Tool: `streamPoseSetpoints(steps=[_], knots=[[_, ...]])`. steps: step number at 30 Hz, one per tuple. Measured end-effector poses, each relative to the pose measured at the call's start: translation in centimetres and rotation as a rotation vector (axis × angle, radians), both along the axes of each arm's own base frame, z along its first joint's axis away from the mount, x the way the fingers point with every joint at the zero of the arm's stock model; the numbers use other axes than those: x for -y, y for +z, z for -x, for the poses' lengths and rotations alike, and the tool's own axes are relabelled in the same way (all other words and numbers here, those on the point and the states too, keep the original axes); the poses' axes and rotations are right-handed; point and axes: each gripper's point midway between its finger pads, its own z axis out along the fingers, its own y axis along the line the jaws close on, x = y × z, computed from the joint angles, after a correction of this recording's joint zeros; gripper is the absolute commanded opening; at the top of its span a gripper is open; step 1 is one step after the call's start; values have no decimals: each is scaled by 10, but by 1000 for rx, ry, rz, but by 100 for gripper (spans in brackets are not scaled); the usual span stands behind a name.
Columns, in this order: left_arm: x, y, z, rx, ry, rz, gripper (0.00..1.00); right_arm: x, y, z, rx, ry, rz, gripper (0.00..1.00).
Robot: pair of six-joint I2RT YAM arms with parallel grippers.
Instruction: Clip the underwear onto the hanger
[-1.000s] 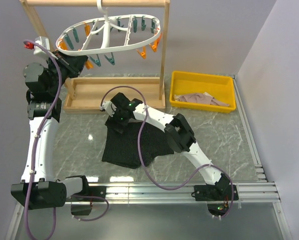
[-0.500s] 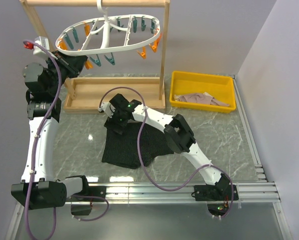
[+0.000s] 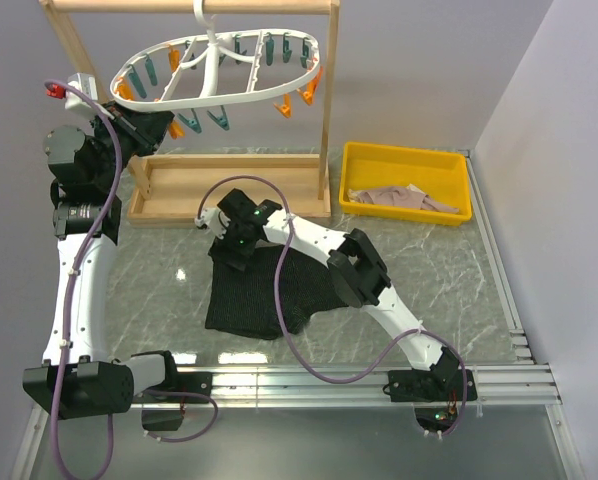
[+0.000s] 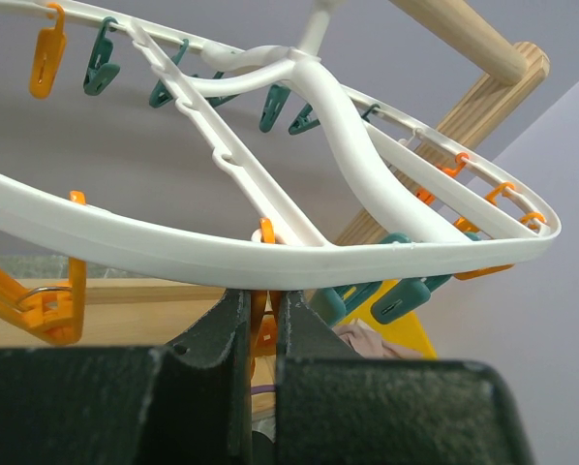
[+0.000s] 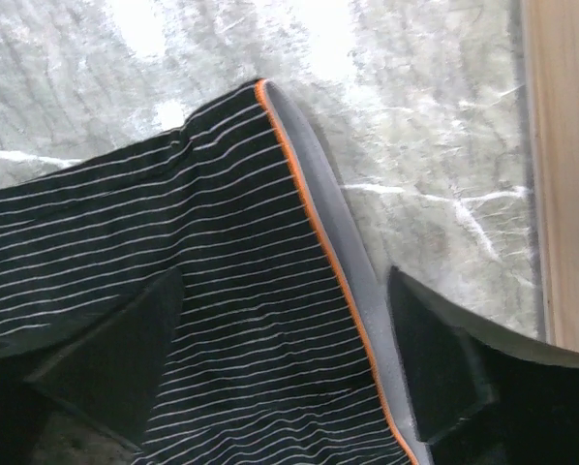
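My left arm (image 3: 79, 290) and right arm (image 3: 314, 238): white link shells, black joint housings, black bases on the aluminium rail (image 3: 299, 380), purple cable (image 3: 280, 300) along each above that rail, black pincer fingers (image 5: 435, 373)

A wooden frame (image 3: 229, 185) stood just beyond the right gripper's (image 3: 231, 252) jaws. Well off to their right, a yellow tray (image 3: 409, 150) held pinkish-beige cloth (image 3: 399, 197) on the marble table (image 3: 459, 280).
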Motion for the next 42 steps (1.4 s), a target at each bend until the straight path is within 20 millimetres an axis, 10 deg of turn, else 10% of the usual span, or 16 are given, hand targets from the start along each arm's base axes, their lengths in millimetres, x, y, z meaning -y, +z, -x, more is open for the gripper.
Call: streamPoseSetpoints(steps=[5,7,11,16,20,33,42], knots=[[-1,0,0,0,1,0,0,-1,-2,7,2,17,13,72],[-1,0,0,0,0,-1,0,-2,-2,10,14,18,18,96],[0,0,0,0,-3,-1,1,2,0,13,27,3,17,100],[0,0,1,-1,-5,-1,0,6,0,24,19,8,29,31],[0,0,0,-1,-5,-2,1,4,-1,26,27,9,39,2],[-2,-2,1,-6,-2,-5,0,22,8,30,19,-110,38,0],[0,-5,5,-23,-19,-7,1,15,141,-2,271,-250,-297,0]])
